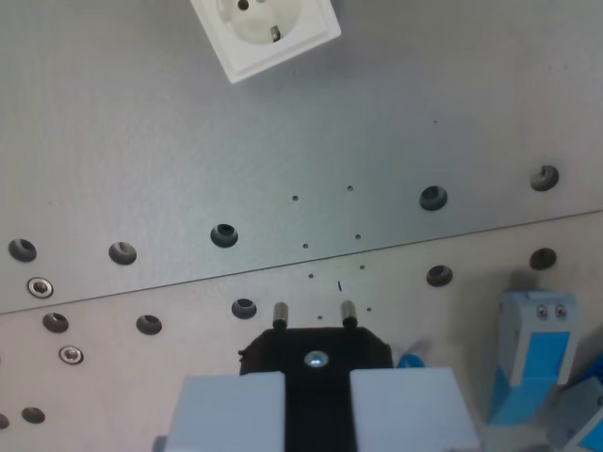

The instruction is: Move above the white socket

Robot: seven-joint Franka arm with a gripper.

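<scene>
- Gripper (317, 400) fills the bottom edge of the wrist view, its two pale grey fingers (231, 411) clamped on a black plug (316, 353) whose two metal pins (280, 313) point up the picture.
- Grey metal plate (141, 141) spans the whole scene, dotted with holes and crossed by a slanted seam (283, 266).
- White socket (265, 31) lies on the plate at the top edge, left of centre, partly cut off and turned at an angle, well apart from the plug.
- Blue and white block (534, 353) stands at the wrist view's lower right.
</scene>
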